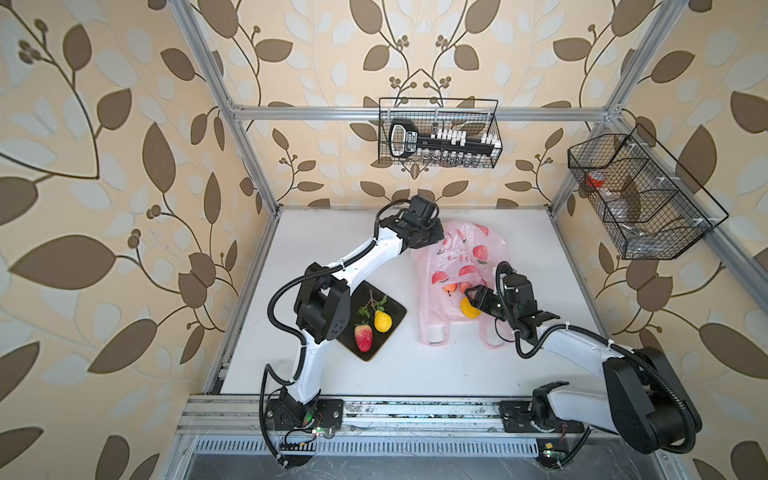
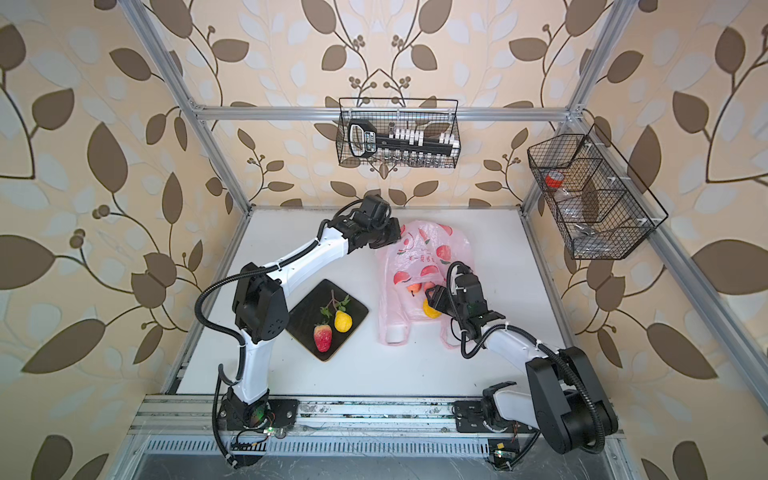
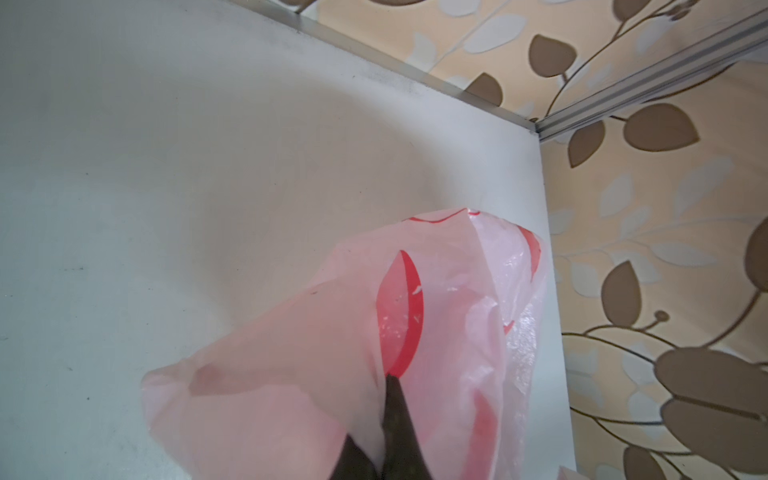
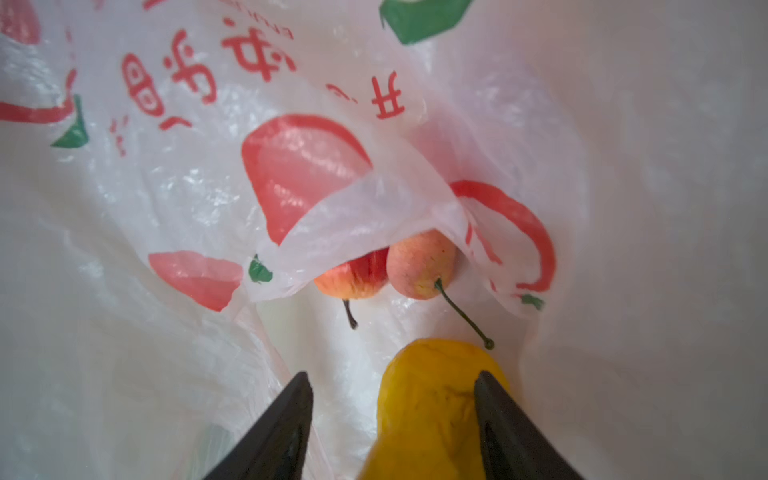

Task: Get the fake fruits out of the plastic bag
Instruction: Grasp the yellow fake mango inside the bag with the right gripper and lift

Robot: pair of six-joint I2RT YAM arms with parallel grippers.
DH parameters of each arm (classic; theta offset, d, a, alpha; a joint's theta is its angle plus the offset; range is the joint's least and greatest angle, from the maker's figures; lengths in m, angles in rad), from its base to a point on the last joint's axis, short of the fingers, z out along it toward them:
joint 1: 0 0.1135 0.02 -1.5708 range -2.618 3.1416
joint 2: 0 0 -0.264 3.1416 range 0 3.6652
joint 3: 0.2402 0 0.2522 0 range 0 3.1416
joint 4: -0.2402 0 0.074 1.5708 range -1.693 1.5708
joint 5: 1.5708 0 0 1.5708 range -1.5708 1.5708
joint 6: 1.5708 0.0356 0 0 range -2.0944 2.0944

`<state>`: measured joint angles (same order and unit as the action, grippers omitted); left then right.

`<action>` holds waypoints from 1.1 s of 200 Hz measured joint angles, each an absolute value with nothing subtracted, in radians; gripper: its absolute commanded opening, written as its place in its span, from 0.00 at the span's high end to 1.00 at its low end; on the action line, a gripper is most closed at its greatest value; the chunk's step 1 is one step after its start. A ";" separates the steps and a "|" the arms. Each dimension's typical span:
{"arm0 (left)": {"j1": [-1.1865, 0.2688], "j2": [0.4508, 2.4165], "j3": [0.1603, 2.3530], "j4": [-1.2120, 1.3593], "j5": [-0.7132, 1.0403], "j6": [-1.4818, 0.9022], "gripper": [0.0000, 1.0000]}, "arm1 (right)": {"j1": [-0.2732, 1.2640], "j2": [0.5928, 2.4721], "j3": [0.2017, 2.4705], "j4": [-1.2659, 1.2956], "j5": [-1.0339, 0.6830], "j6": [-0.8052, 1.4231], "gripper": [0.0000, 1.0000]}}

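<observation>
Fruit sits in two places. On the dark mat [image 1: 396,311] at the left of the white surface [image 1: 415,374] lie a red strawberry [image 1: 363,337] and a yellow lemon [image 1: 382,321] with a leafy stem, side by side and outside the bag. The rest is inside the plastic bag [image 1: 457,266], which lies near the middle of the surface in both top views, its two loop handles towards the near edge and its closed end towards the back wall.

The left claw [image 3: 388,386] is clenched on the plastic bag at that far end – the wrist view shows its dark fingers pressed together with pink film pinched between them and the film rising up to the tips.

The right claw [image 4: 394,376] has reached into the bag's mouth from the near right. Its jaws stand apart, released, with nothing gripped. A yellow fruit [image 4: 428,411] lies between them, hard against one finger and clear of the other; whether that finger really touches it is hard to say, since the fruit is blurred this close to the lens. Just beyond it, two small reddish fruits [image 4: 357,278] with thin dark stems lie side by side, touching or nearly so, half tucked under a fold of the bag's printed film. In a top view the yellow fruit [image 2: 431,311] shows at the bag's opening, right beside the right claw [image 2: 434,296].
</observation>
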<state>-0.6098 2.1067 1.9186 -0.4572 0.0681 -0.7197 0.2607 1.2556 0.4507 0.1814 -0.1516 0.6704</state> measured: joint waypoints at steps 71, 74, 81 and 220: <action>-0.575 2.236 1.986 -0.505 0.076 -0.712 0.45 | 0.284 1.272 0.479 0.084 -0.064 0.581 0.16; -0.574 2.236 1.988 -0.506 0.076 -0.714 0.40 | 0.288 1.272 0.481 0.079 -0.060 0.578 0.15; -0.574 2.236 1.992 -0.505 0.076 -0.709 0.31 | 0.300 1.271 0.488 0.064 -0.041 0.572 0.13; -0.575 1.756 1.697 -0.510 -0.064 -0.600 0.01 | 0.486 1.234 0.580 -0.193 0.262 0.560 0.38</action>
